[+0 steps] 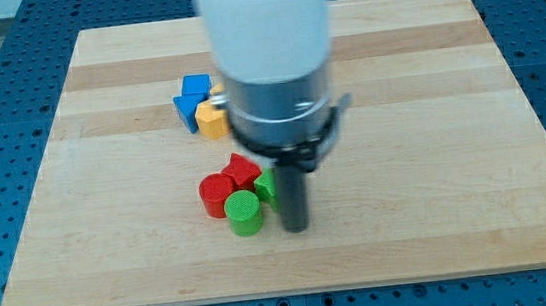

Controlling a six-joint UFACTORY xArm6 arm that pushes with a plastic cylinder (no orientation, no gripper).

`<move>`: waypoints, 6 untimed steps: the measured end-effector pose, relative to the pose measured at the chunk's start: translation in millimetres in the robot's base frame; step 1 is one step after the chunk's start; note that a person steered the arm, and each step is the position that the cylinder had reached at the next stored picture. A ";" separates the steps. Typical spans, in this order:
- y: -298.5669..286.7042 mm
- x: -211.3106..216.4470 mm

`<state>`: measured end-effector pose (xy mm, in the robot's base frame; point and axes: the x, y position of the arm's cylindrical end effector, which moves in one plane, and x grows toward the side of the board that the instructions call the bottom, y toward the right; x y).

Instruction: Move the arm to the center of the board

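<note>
Now my tip [297, 228] sits on the wooden board [434, 158], just right of green cylinder [244, 213], near red blocks [228, 182]; no jaws, just a rod. Blue blocks [191, 101] & yellow block [213, 121], prob. partly hidden, lie twd the top.

Tip [297, 228] right of block cluster [240, 193]

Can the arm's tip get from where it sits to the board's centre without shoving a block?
Probably yes: my tip sits just right of the green cylinder, and the board looks bare toward the centre.
</note>
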<state>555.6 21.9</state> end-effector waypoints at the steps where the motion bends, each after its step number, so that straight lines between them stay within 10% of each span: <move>1: 60.1 -15.5; 6: -52.9 -145.9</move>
